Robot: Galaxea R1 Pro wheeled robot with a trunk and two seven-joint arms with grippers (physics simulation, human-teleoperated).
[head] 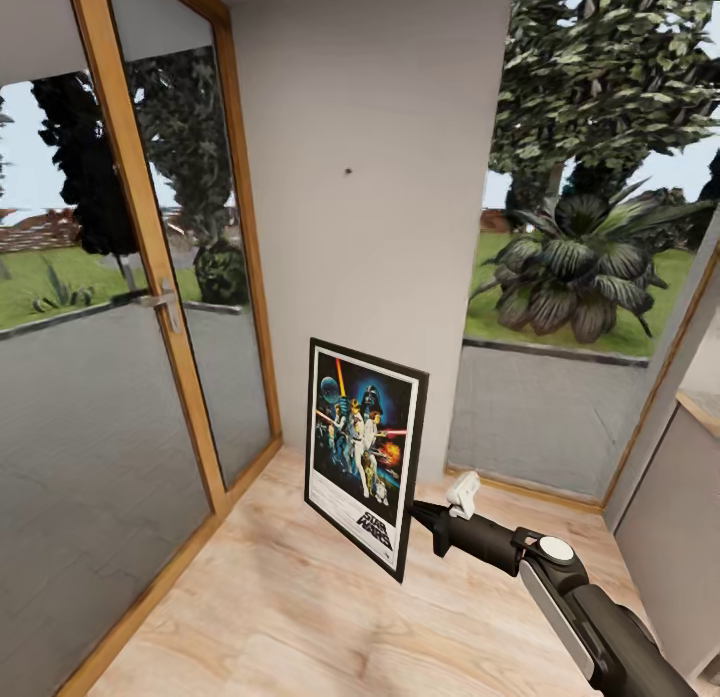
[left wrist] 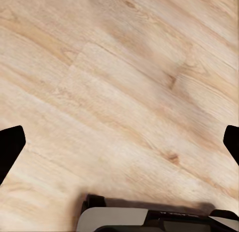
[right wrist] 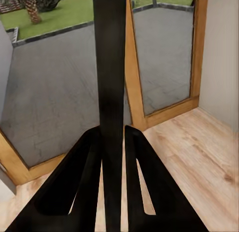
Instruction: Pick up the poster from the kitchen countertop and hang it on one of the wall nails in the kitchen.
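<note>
Head view: poster (head: pixel 364 455) in right tool (head: pixel 420 514), below wall nail (head: pixel 348 171)

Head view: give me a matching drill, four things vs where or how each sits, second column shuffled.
Things:
1. poster
2. wall nail
3. door handle
4. left tool

Places or states:
A. on the wooden-framed glass door at the view's left
B. open, hanging over the wood floor
C. bare dark dot on the pale wall, above the poster
D. held by its edge in the right tool, off the floor, below the nail

Pairs: 1-D, 2-C, 3-A, 4-B
</note>
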